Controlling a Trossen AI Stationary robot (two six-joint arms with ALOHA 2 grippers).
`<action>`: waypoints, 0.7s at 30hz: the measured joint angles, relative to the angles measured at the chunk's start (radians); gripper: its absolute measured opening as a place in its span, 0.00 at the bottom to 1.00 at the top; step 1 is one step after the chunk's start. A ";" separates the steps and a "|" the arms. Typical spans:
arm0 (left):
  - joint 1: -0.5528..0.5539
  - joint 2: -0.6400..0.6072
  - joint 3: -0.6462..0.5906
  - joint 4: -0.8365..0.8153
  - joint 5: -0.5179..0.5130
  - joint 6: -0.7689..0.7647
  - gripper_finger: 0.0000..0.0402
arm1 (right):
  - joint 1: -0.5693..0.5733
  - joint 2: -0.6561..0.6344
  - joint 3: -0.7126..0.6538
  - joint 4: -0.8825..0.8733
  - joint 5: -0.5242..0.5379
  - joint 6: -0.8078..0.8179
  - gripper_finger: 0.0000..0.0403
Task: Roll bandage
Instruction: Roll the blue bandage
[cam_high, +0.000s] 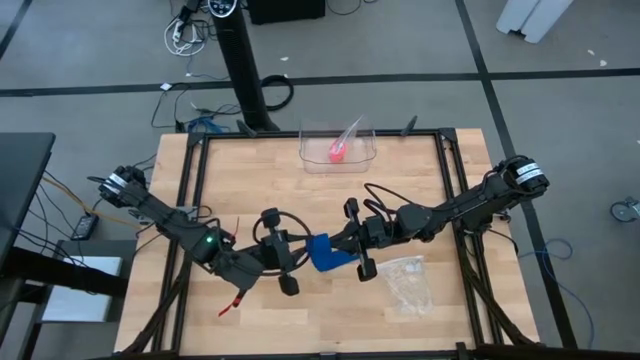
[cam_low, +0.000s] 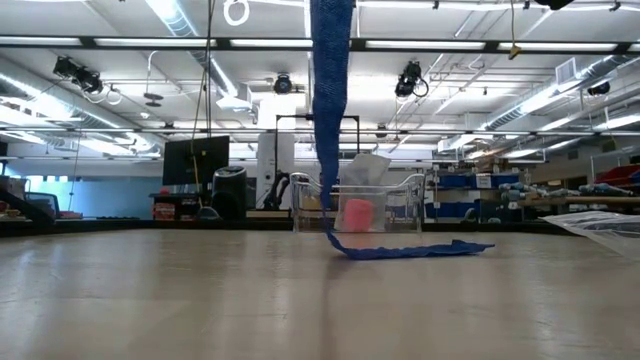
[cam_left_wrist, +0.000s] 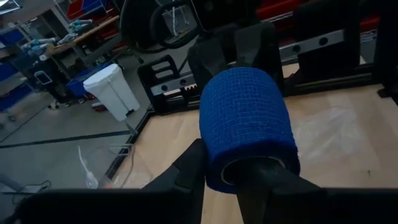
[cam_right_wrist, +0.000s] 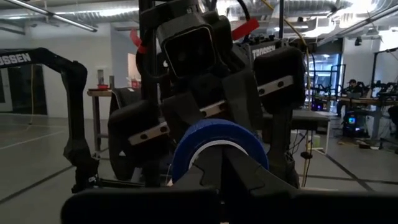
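Left gripper (cam_high: 290, 262): mine, over the table's near middle, just left of the bandage. In my left wrist view one finger (cam_left_wrist: 186, 174) lies against the roll's side and the other finger (cam_left_wrist: 261, 180) goes into its hollow core, so I am clamped on the roll's wall.
Bandage (cam_high: 325, 253): one bright blue strip, partly wound into a roll (cam_left_wrist: 247, 127), held in the air between my two grippers. In the low view its free length (cam_low: 331, 100) hangs straight down and the end (cam_low: 410, 249) trails flat on the table; the roll itself is cut off above that picture.
Right gripper (cam_high: 352, 243): mine, touching the bandage from the right. My right wrist view shows my fingers (cam_right_wrist: 211, 171) together across the roll's open end, their tips in its hollow core.
Hidden: where the strip leaves the roll is covered by the grippers.
Table (cam_high: 240, 200): one, light wood.
Clear box (cam_high: 338, 147): one, far middle, with one small pink-red roll (cam_high: 337, 152) inside.
Clear plastic bag (cam_high: 408, 283): one, near right, lying flat; contents hard to make out.
Writing: "TROSSEN" (cam_right_wrist: 268, 53) on the left arm's wrist, partly covered; "OSSEN" (cam_right_wrist: 15, 59) on a dark frame behind, cut off.
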 joint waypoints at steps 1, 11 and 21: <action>0.000 0.000 0.000 -0.001 -0.001 0.000 0.18 | 0.000 0.000 0.000 -0.004 0.000 0.000 0.00; -0.050 -0.007 -0.001 -0.049 -0.199 0.145 0.05 | -0.002 -0.047 0.000 -0.162 0.062 0.008 0.05; -0.047 -0.089 -0.002 -0.454 -0.261 -0.113 0.05 | 0.002 -0.236 0.000 -0.758 0.096 0.085 0.20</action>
